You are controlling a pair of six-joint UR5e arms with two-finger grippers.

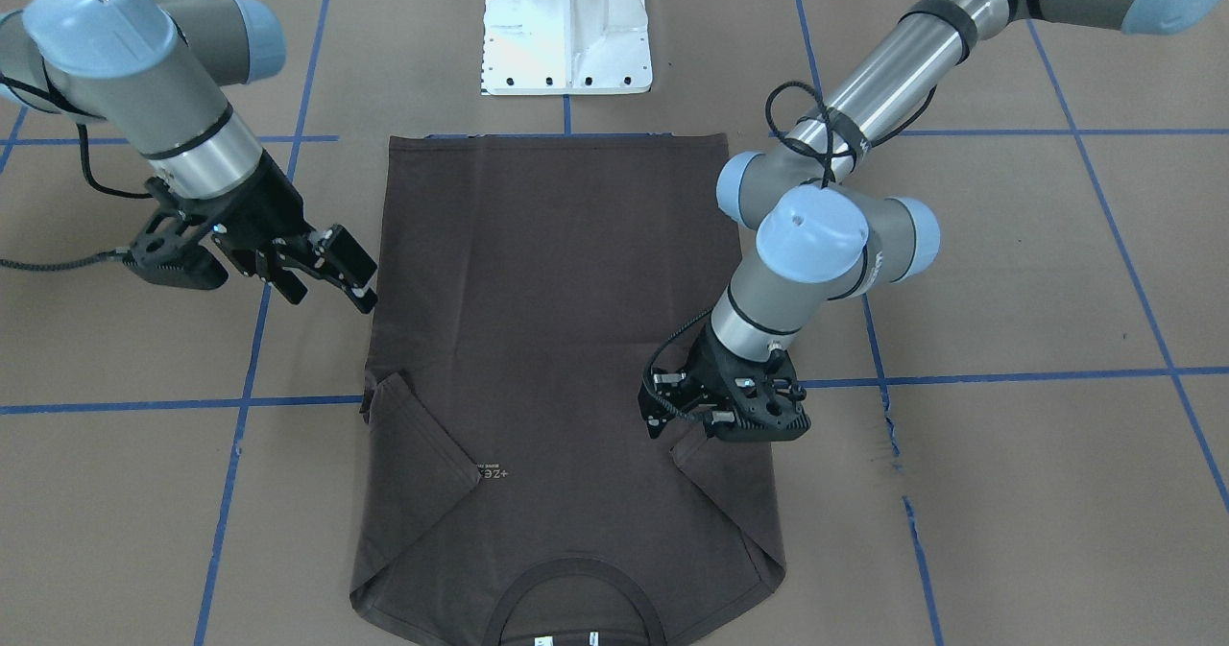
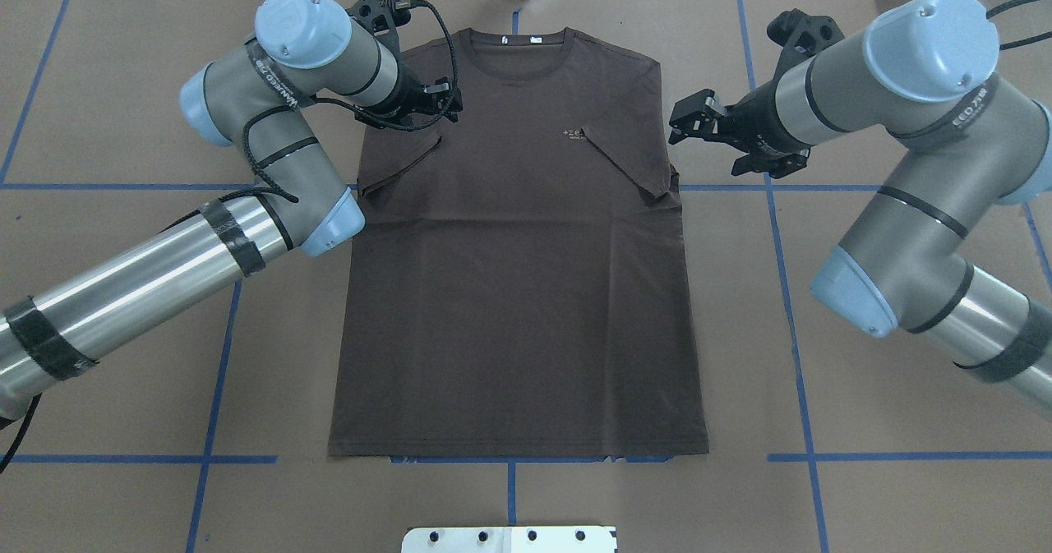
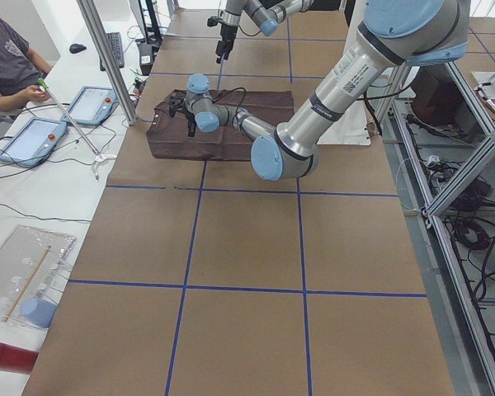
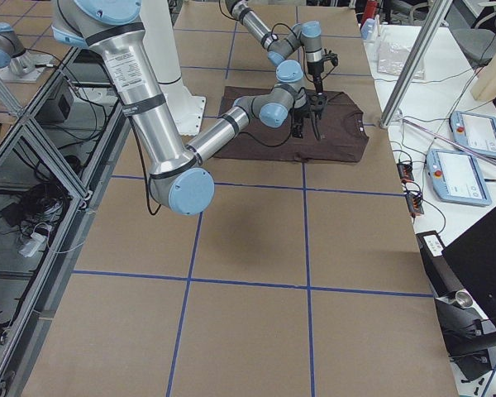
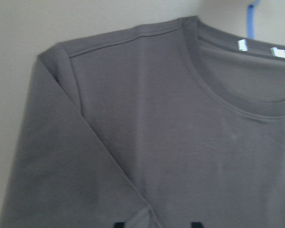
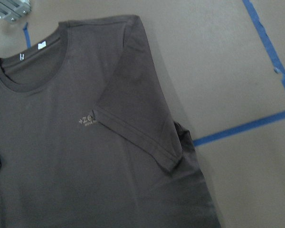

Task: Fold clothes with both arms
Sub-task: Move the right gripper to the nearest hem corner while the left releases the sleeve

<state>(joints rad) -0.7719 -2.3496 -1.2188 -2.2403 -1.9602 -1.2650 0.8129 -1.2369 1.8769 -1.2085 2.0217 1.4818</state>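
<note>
Brown table point(image 2: 575, 504), left tool point(image 2: 444, 103) over sleeve point(image 2: 394, 163), right tool point(image 2: 686, 122) beside T-shirt point(image 2: 518, 290)

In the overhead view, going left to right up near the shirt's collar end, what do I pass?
left gripper → white neck tags → pale chest lettering → right gripper

The brown table point(image 2: 575, 504), gridded with blue tape point(image 2: 793, 306), carries a dark T-shirt point(image 2: 518, 290) and white pedestal point(image 2: 509, 539).
</note>
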